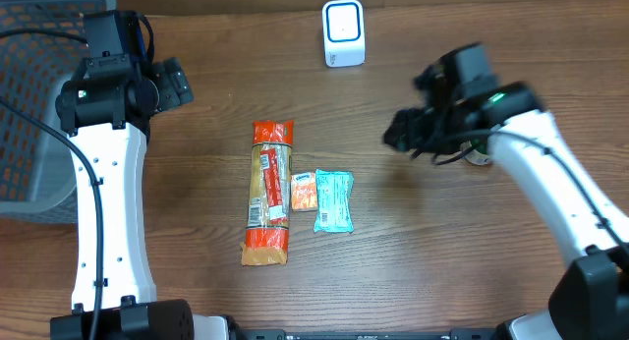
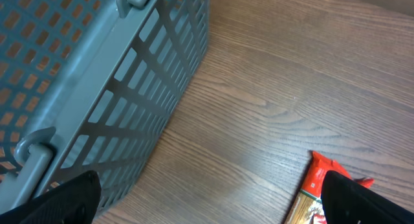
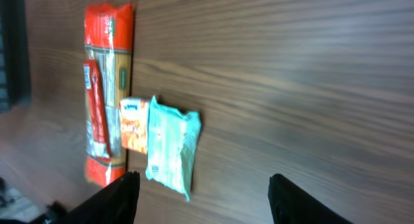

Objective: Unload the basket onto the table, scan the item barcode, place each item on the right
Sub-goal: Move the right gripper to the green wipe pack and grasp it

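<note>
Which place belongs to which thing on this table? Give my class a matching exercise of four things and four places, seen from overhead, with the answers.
Things:
1 grey basket
2 white scanner
3 long pasta packet
4 teal packet

Places:
A just right of the small orange packet
B far side of the table, middle
C left edge of the table
D just left of the small orange packet

Pairs: 1-C, 2-B, 3-D, 4-A

Three items lie side by side at the middle of the counter [image 1: 423,271]: the long packet [image 1: 268,193] leftmost, the small carton [image 1: 303,191] touching its right side, the flat pouch [image 1: 333,200] just right of that. The scanner [image 1: 344,33] stands behind them near the far edge. The basket [image 1: 29,104] sits at the far left.
</note>
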Controlling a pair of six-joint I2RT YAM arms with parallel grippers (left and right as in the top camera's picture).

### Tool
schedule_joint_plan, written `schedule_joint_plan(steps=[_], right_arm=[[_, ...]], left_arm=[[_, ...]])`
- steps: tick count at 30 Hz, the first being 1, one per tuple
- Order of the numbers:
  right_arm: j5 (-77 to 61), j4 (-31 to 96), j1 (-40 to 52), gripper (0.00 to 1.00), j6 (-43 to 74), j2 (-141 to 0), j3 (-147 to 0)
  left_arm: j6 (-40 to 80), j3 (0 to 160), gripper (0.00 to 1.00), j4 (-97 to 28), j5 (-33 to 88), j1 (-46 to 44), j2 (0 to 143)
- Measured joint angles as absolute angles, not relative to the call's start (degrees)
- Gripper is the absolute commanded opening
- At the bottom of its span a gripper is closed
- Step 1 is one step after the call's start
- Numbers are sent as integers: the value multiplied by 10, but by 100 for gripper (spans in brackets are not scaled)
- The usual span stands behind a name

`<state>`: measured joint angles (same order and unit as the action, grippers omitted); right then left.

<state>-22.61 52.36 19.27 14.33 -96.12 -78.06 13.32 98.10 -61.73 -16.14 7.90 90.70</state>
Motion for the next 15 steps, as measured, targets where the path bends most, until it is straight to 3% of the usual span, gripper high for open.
schedule_joint_plan(steps=[7,9,15], right_arm=[[-193,271,307,68,257,-983,-626],[-181,195,341,61,289,-1003,-587],[-154,176,384,41,318,-1023,-575]], left_arm=[[133,981,100,-618,-161,79,907],[133,981,100,-618,-161,79,907],[133,981,100,-618,-161,79,907]])
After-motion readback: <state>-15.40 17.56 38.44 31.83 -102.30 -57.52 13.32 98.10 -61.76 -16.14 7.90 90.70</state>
